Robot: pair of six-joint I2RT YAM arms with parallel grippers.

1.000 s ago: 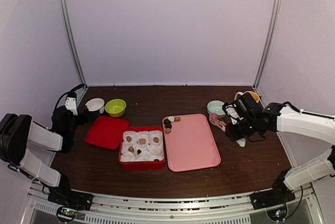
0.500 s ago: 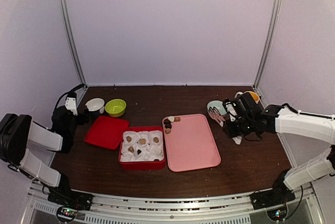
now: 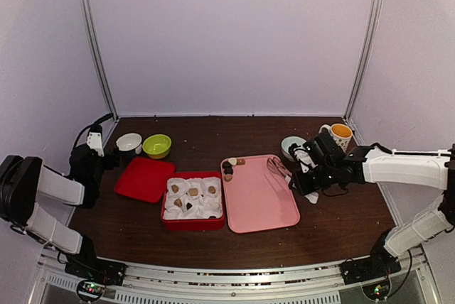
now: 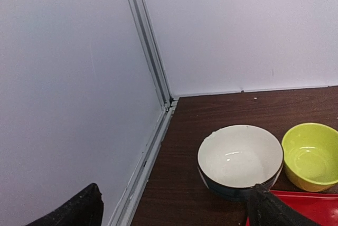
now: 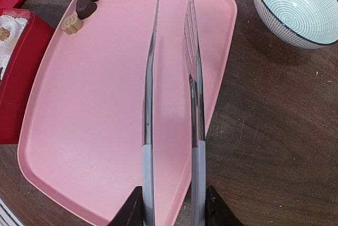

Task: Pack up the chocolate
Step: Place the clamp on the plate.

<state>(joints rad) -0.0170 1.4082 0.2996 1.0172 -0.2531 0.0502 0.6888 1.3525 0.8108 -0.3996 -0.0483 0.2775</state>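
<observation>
Five pieces of chocolate (image 5: 85, 7) lie in the far left corner of the pink tray (image 5: 95, 131), and in the last second the right end effector (image 5: 173, 211), closed on the tongs (image 5: 196, 78), has swung from the patterned bowl (image 5: 296, 7) until the tips hang over the tray. Nothing stands between tips and chocolate, so a pick for the red box (image 3: 192, 224) looks near; the left end effector (image 4: 174, 210) is wide open near the white bowl (image 4: 240, 160)

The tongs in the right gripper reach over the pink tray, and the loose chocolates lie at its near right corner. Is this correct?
Not quite. The chocolates lie at the far left corner of the pink tray, as the top external view shows. The right gripper does hold the tongs over that tray.
</observation>
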